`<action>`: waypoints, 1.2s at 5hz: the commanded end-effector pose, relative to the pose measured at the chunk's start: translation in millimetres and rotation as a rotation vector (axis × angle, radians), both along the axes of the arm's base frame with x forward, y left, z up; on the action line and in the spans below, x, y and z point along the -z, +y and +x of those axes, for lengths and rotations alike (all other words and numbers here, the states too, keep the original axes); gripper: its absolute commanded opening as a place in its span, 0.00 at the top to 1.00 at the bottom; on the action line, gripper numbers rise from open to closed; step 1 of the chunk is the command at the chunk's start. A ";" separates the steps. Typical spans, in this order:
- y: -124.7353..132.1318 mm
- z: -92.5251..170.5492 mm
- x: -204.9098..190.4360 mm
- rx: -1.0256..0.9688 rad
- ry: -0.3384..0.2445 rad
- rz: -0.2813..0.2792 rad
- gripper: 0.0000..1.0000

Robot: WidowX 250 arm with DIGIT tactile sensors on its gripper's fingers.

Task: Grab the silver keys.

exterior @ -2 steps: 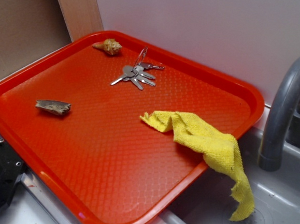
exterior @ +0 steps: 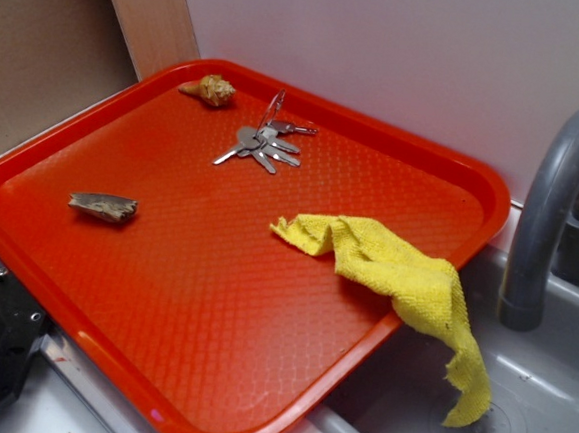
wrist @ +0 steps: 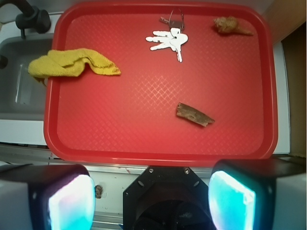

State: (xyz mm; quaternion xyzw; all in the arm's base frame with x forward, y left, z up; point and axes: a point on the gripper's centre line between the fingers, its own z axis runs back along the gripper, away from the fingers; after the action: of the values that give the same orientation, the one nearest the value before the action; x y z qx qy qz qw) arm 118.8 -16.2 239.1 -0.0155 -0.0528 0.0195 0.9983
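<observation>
**Operator:** What does the exterior view give you?

**Arm:** The red tray [exterior: 163, 297] fills it. The silver keys [exterior: 263, 144] lie flat near its far rim, fanned out, with the wire ring propped up above them. On the tray's far corner sits a tan seashell [exterior: 208, 90], near the keys but not touching. A grey-brown shard [exterior: 103, 206] lies toward the tray's left edge, well apart. A yellow cloth [exterior: 404, 286] drapes over the tray's right rim into the sink [exterior: 546, 397], beside the grey faucet [exterior: 550, 217]. My claw isn't visible here.

**Operator:** And the wrist view?

**Arm:** My gripper [wrist: 151, 191] hangs off the tray's near edge, fingers [wrist: 69, 201] spread wide, holding nothing. The keys [wrist: 169, 40] are near the tray's far edge.

**Operator:** How will they handle?

**Arm:** Light, stiff, slick metal, I'd guess, and loose on the ring, so they'll swing. The flat blades hug the tray; I'd close across the bunched heads by the ring.
</observation>
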 end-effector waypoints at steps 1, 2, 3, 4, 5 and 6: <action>37.1 96.2 85.1 -0.510 -0.194 0.184 0.00; 55.8 146.1 110.6 -0.685 -0.253 0.206 0.00; 56.0 198.8 134.0 -0.600 -0.302 0.116 0.00; 53.3 250.4 144.6 -0.467 -0.326 0.097 0.00; 55.3 278.2 149.8 -0.400 -0.293 0.089 0.00; 50.3 266.1 147.3 -0.388 -0.247 0.122 0.00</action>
State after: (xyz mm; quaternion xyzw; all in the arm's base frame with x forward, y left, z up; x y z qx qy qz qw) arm 364.5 28.5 51.2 0.0640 -0.1123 0.1868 0.9739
